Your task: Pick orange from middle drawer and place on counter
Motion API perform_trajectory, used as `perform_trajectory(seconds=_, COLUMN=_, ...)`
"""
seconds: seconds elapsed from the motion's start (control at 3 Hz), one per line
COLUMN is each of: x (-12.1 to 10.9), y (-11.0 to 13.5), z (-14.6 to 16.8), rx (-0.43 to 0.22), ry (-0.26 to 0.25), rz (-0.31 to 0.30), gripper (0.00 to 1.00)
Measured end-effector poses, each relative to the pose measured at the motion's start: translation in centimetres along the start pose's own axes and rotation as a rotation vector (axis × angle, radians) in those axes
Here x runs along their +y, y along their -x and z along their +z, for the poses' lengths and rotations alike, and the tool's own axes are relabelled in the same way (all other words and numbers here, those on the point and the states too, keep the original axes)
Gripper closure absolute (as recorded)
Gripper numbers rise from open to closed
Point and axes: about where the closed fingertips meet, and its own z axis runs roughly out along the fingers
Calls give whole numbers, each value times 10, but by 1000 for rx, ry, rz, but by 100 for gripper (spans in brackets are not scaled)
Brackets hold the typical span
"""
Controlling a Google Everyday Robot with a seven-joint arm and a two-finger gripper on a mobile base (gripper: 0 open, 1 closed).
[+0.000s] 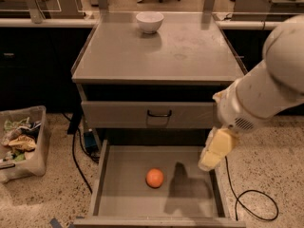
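The orange (155,178) lies on the grey floor of the open middle drawer (124,194), near its centre. My gripper (216,149) hangs on the pale arm over the drawer's right side, above and to the right of the orange, apart from it. Its shadow falls on the drawer floor just right of the orange. The counter (156,56) is the flat grey top of the cabinet, above and behind the drawer.
A white bowl (149,22) stands at the back of the counter. A closed drawer face with a black handle (159,114) is above the open drawer. A bin of rubbish (21,141) stands at the left. A black cable (256,205) loops on the floor at the right.
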Motion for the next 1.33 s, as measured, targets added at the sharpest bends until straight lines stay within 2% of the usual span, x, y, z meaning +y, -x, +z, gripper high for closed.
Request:
perform_trajectory(seconds=0.33, x=12, y=-25, z=60, rx=39, ry=-19, rz=77, gripper=0)
perform_trajectory(seconds=0.67, x=26, y=-45, z=106, rx=67, ry=-18, rz=164, gripper=0)
perform_trajectory(seconds=1.0, x=26, y=-45, z=106, rx=67, ry=-18, rz=163, gripper=0)
perform_trajectory(seconds=1.33, x=32, y=-41, z=111, rx=35, ry=-23, rz=149, gripper=0)
